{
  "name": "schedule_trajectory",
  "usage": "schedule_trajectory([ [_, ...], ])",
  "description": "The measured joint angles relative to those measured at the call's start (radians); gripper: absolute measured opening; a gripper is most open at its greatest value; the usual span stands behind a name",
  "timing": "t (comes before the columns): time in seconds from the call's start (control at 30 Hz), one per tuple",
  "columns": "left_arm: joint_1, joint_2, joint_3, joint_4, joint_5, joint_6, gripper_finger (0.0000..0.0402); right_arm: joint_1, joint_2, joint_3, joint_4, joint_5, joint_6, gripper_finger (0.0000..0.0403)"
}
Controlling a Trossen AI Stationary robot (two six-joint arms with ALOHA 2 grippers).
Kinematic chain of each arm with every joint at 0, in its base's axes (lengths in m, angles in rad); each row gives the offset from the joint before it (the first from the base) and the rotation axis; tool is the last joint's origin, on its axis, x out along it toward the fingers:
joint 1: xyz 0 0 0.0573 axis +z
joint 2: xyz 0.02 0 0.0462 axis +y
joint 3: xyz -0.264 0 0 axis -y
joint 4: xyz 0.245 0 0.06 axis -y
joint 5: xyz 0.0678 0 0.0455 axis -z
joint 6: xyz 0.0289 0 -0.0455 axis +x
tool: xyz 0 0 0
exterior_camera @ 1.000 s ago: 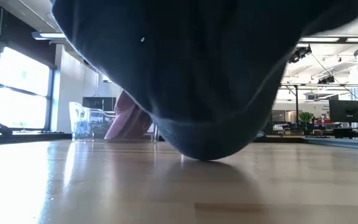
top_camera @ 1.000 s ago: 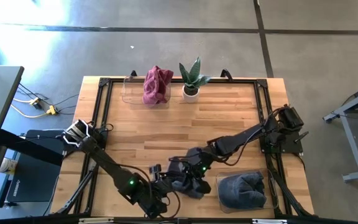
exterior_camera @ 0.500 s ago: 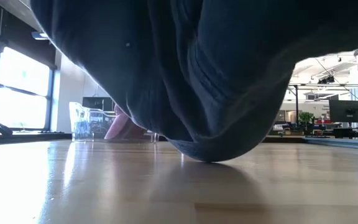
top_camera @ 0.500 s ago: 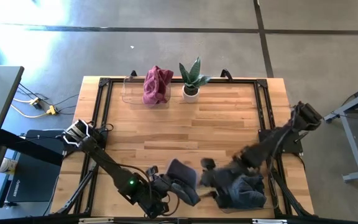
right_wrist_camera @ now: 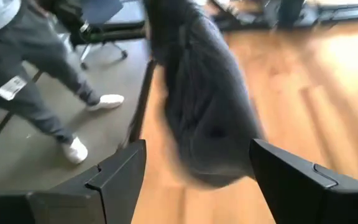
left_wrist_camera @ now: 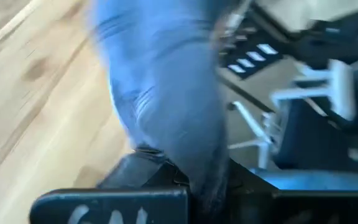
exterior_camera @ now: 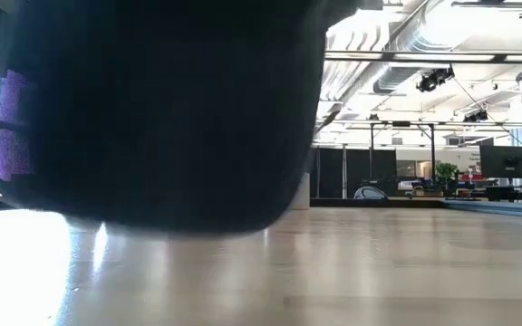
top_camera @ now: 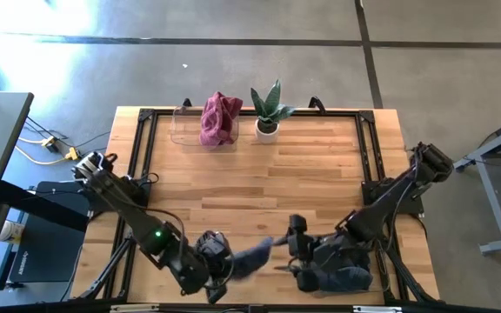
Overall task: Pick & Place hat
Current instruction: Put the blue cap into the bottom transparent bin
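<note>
A blue-grey hat (top_camera: pixel 252 255) hangs near the table's front edge, left of centre. My left gripper (top_camera: pixel 224 261) is shut on it. In the left wrist view the hat (left_wrist_camera: pixel 166 93) stretches away from my left gripper (left_wrist_camera: pixel 185 180). My right gripper (top_camera: pixel 285 254) stands open just to the right of the hat, touching nothing. In the right wrist view the hat (right_wrist_camera: pixel 207 112) hangs a little beyond the wide-spread fingers of my right gripper (right_wrist_camera: pixel 197 186). In the low view a dark mass (exterior_camera: pixel 152 118) fills the left half. My left gripper pinches one end of the hat's cloth (left_wrist_camera: pixel 182 158) between its two fingers, slanting downward from the table's left side. How many layers it has cannot be told. The rest of the hat hangs limp toward the right; its lower end (right_wrist_camera: pixel 210 177) looks clear of the tabletop.
A clear bin (top_camera: pixel 381 276) with more blue-grey hats (top_camera: pixel 342 268) stands at the front right, under my right arm. At the far edge stand a clear bin with a maroon hat (top_camera: pixel 218 117) and a small potted plant (top_camera: pixel 268 109). A person's legs (right_wrist_camera: pixel 36 74) show beside the table.
Both grippers were at the hat a second ago. My right gripper has let go and drawn back toward the table's right edge, over the front-right bin. My left gripper has kept the hat, risen and rolled, and the hat now hangs lifted from it.
</note>
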Motion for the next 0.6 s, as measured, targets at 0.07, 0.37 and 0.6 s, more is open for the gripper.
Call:
schedule_trajectory([
  [0.07, 0.0, -0.013, 0.002, 0.048, 0.023, 0.071, 0.0003, -0.013, -0.027, 0.0, -0.002, 0.017, -0.042, 0.0281],
  [0.37, 0.0, -0.025, 0.002, 0.155, 0.064, 0.311, 0.0003, -0.133, -0.072, 0.0, 0.148, -0.238, -0.234, 0.0282],
  [0.6, 0.057, -0.023, 0.001, 0.177, 0.204, 0.425, 0.0003, -0.252, -0.026, -0.001, 0.242, -0.507, -0.283, 0.0282],
])
